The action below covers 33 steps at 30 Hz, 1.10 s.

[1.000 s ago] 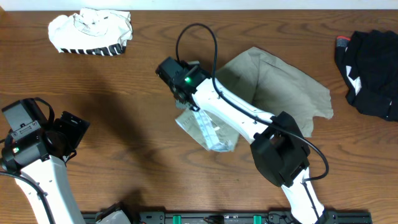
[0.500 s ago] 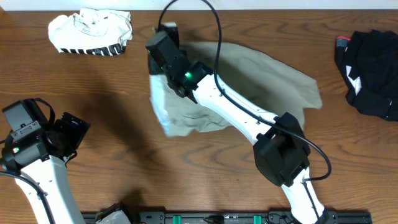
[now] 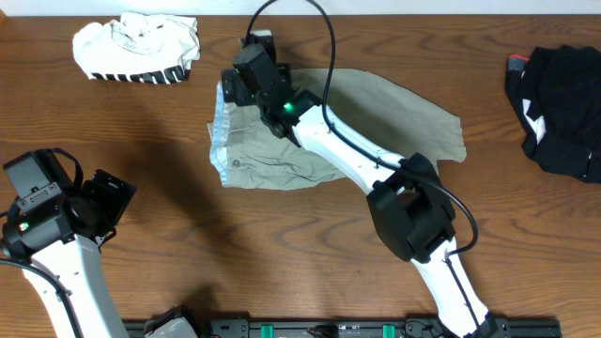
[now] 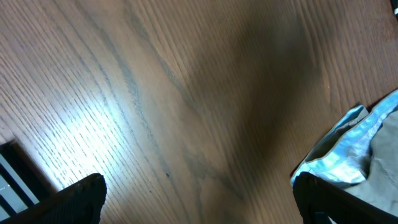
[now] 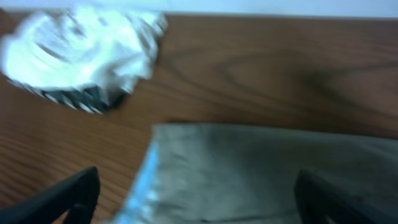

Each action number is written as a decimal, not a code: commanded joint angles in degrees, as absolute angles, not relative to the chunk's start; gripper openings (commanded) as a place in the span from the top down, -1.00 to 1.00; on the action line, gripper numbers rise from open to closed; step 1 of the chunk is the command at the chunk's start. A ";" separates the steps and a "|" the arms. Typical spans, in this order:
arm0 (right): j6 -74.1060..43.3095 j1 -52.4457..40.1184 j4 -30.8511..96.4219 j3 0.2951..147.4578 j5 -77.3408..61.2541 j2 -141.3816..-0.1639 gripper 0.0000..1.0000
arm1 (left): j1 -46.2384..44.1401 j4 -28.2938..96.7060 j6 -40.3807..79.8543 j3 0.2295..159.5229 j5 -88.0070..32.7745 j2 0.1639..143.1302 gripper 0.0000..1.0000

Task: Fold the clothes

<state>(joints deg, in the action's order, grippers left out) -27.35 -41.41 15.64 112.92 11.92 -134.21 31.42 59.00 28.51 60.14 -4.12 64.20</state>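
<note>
Right claw (image 3: pixel 240 83): fingers (image 5: pixel 73 198) spread wide with nothing between them, poised over the top-left corner of the khaki garment.
Khaki garment (image 3: pixel 376 117): spread on the desk (image 3: pixel 141 141), directly under the right claw and stretching back beneath that arm. In the right wrist view its pale edge (image 5: pixel 140 186) runs between the two fingers. Whether the fingertips touch the cloth cannot be told.
Left claw (image 3: pixel 105 199): also wide apart, holding nothing, above bare wood.
Khaki garment from the left claw: well apart in the overhead view. In the left wrist view a bluish hem (image 4: pixel 348 143) and part of the khaki cloth show, just beside one finger.
White striped garment (image 3: pixel 136 47): bundled ahead and to the left of the right claw, clear of the khaki cloth.
Black garment (image 3: pixel 559 99): heaped far from both claws.
</note>
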 commanded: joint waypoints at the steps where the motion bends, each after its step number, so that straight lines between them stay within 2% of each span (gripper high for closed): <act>1: -23.42 -39.51 17.58 113.58 11.75 -130.72 -0.99 | 31.70 59.24 28.82 60.86 -4.05 64.36 -0.96; 6: -23.49 -36.03 28.69 113.58 11.90 -122.78 -0.99 | 31.70 59.29 28.82 60.86 -4.05 64.36 -0.96; 15: -28.71 -28.56 63.35 113.58 12.64 -110.54 -0.99 | 31.68 59.53 23.79 60.86 -13.37 64.36 -0.96; 20: -30.48 -24.38 81.14 113.58 12.62 -108.40 -0.98 | 31.70 59.94 23.62 60.86 -13.54 64.36 -0.96; 27: -30.85 -24.38 92.77 113.40 15.22 -108.36 -0.98 | 31.68 60.40 22.68 60.86 -15.22 64.36 -0.96; 33: -32.18 -23.90 91.55 110.48 16.53 -108.36 -0.98 | 29.06 60.75 12.95 60.38 -26.81 64.36 -0.96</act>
